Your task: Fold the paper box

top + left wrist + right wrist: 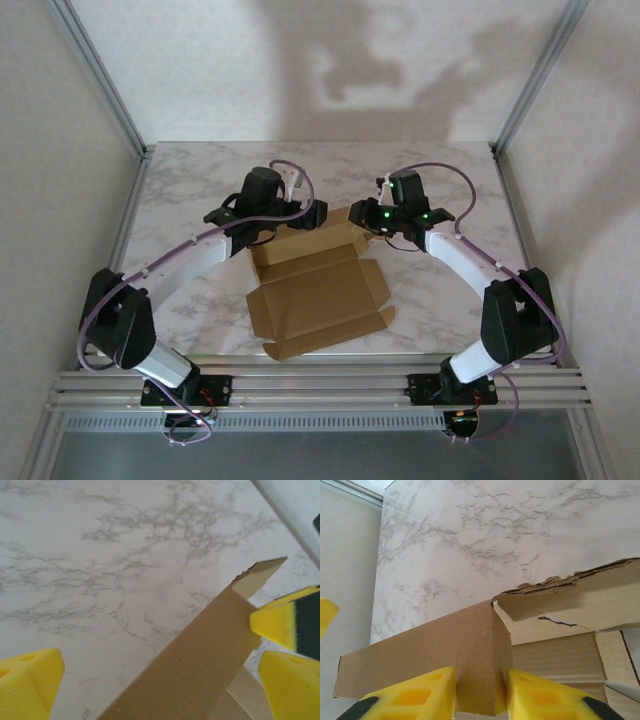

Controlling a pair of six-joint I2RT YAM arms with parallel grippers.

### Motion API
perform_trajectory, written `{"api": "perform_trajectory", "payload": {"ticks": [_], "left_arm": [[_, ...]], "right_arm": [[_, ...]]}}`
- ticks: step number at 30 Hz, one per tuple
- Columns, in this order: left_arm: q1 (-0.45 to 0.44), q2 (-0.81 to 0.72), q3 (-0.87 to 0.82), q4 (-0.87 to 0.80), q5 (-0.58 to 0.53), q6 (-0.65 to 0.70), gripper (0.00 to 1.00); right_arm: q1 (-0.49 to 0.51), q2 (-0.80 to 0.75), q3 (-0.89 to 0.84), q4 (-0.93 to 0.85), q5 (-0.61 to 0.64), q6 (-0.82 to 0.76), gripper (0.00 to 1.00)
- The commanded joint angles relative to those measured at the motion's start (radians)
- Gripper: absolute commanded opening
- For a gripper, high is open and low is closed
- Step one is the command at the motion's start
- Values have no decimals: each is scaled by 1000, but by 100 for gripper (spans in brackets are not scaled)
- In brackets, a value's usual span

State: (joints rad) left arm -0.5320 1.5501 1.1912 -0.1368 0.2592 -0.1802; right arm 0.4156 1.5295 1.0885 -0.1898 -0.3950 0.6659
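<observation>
The paper box (318, 298) is brown cardboard lying partly folded in the middle of the marble table, its far wall raised and its front flaps flat. My right gripper (481, 690) is shut on the box's far right corner (492, 655), one yellow finger (415, 695) on the outer wall and the other inside on the folded side flap. From above, this right gripper (372, 222) sits at that corner. My left gripper (160, 680) stands wide open, straddling the raised far wall (200, 665) without touching it. Seen from above, the left gripper (295, 215) hovers over the middle of the far side.
A torn flap edge (570, 582) hangs over the box interior beside the right gripper. The right arm's fingertip (272, 622) shows close to the wall in the left wrist view. Frame posts (100, 75) and cage walls bound the table.
</observation>
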Motion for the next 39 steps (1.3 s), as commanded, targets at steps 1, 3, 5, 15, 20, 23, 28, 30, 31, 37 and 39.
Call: {"api": "perform_trajectory", "payload": {"ticks": [1, 3, 5, 15, 20, 23, 28, 30, 31, 37, 39], "left_arm": [[7, 42, 38, -10, 61, 77, 99], [7, 72, 40, -10, 52, 92, 99], [7, 104, 51, -18, 45, 102, 99], [-2, 170, 53, -32, 46, 119, 99], [-6, 168, 51, -37, 44, 125, 99], [-6, 168, 54, -43, 44, 132, 99], [-6, 170, 54, -43, 65, 146, 99], [-6, 169, 54, -44, 75, 151, 99], [-6, 168, 54, -43, 81, 154, 99], [-6, 166, 58, -45, 103, 161, 99], [-6, 166, 56, -47, 103, 163, 99]], "right_arm": [[-13, -6, -26, 50, -34, 34, 27], [-16, -3, -32, 67, -45, 47, 26], [-16, -2, -33, 71, -49, 50, 27], [-82, -63, -4, -19, -83, -55, 45], [-119, -93, 130, -319, 2, -384, 57], [-121, -82, 210, -450, 140, -546, 62], [-121, 28, 356, -582, 223, -724, 67], [-120, 66, 396, -600, 260, -781, 67], [-120, 85, 413, -609, 284, -810, 67], [-123, 191, 492, -638, 316, -920, 68], [-121, 220, 513, -649, 291, -933, 68]]}}
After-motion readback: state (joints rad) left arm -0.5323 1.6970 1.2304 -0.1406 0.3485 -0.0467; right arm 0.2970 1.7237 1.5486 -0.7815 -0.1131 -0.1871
